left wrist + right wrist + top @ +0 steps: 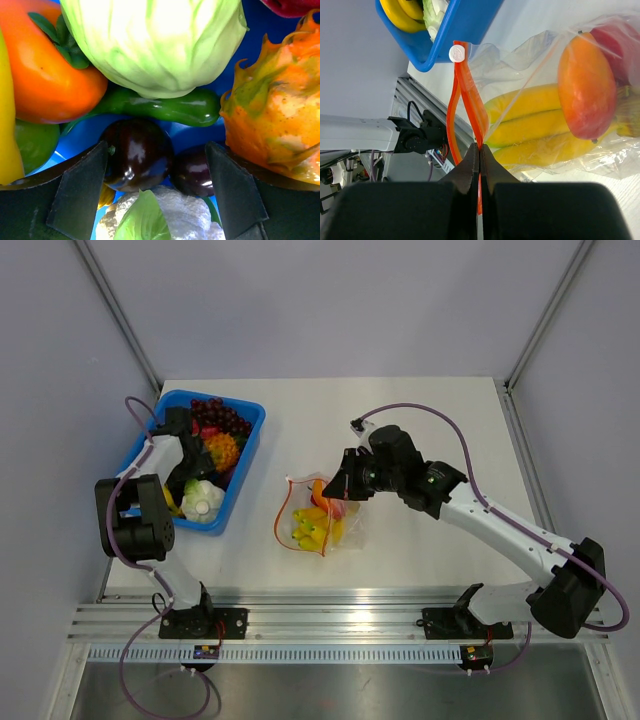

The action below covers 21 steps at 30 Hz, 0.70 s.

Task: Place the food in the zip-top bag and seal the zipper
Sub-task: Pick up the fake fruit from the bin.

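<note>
The right hand (479, 150) is clamped flat on the thin red-orange zipper strip (465, 95) of the clear, crinkly zip-top bag (520, 55), which lies on the white tabletop (430, 410) at centre frame in the overhead view. The yellow toy bananas (530, 125) and the orange-red fruit (585, 95) sit inside, and the pinch likely serves to hold the mouth open for more. Above it the strip gapes up to a white slider (456, 53). The left hand (157, 185) hangs wide open, holding nothing, over dark purple toy fruits (137, 152) in the blue plastic tray (246, 468) at upper left.

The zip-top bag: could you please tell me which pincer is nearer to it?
Right. The right pincer grips the zipper of the zip-top bag; the left pincer is open inside the blue tray, away from it.
</note>
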{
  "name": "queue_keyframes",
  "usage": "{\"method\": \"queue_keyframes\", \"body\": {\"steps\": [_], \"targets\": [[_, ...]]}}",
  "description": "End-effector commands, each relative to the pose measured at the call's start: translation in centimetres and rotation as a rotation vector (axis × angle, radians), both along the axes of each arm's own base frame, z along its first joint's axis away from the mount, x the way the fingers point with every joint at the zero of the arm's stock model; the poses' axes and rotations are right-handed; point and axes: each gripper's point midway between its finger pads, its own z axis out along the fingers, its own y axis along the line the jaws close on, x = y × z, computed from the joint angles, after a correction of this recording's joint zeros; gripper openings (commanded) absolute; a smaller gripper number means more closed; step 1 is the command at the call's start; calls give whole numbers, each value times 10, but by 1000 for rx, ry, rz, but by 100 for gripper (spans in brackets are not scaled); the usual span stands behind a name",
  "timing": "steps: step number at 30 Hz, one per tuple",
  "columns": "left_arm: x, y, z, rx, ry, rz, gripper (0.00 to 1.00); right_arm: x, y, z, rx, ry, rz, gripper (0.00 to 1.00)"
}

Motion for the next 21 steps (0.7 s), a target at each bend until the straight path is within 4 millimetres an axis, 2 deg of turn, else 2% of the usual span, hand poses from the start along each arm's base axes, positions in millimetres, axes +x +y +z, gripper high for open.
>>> {"method": "queue_keyframes", "body": {"steps": [1,3,6,10,11,12,16,17,21], "targets": [[-6,-1,-30,-29,45,25,82,6,6,17,23,-56,8,0],[-10,-5,-47,-51,89,25,79,7,8,16,24,-55,11,0],[-12,-10,-59,-79,116,29,71,7,9,17,26,-55,13,0],[-10,-11,-57,-82,107,22,64,7,8,17,26,-54,10,0],[-10,-10,-55,-75,106,21,60,6,7,18,27,-56,10,0],[-8,-10,-52,-73,96,18,51,6,7,18,25,-55,9,0],[-1,-7,-21,-51,22,15,28,5,6,19,28,-58,6,0],[2,-5,-2,-41,-32,16,25,5,5,19,27,-56,4,0],[9,-2,48,-11,-150,10,17,5,5,20,32,-55,0,0]]}}
